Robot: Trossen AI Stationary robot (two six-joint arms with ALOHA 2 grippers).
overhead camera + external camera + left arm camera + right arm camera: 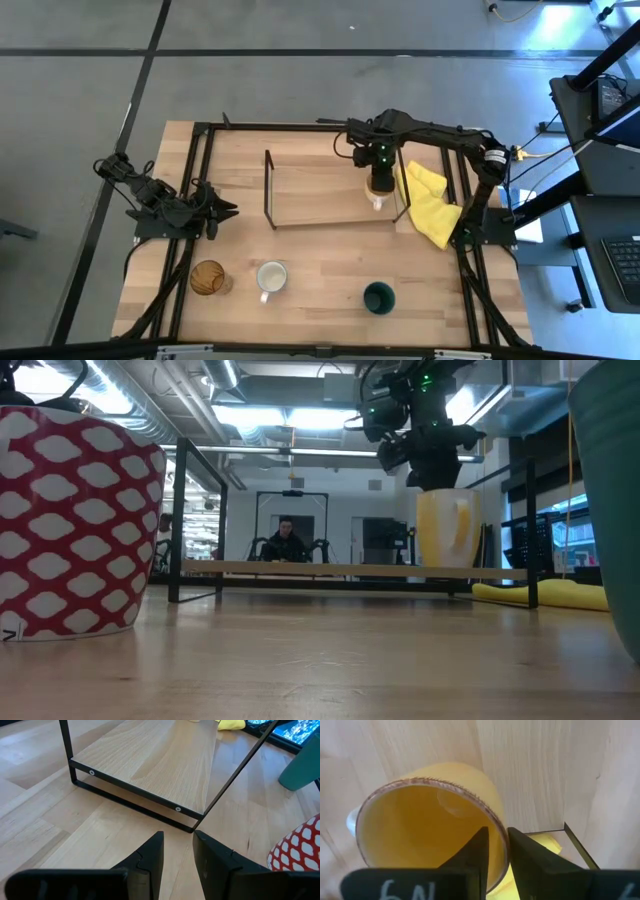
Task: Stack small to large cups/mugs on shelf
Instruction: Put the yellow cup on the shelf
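Fingers of right gripper (494, 851) clamped on rim of yellow mug (378, 188), standing at right end of shelf (320, 190). Left gripper (177, 857) waits, fingers apart. Step: placing first mug. Next, likely: release, lift clear, fetch another cup.

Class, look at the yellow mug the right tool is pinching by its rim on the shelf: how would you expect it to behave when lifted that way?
The yellow mug looks rigid and glazed, so it may slip. Pinched on one wall by the right tool, it could tilt. Its handle probably shifts balance.
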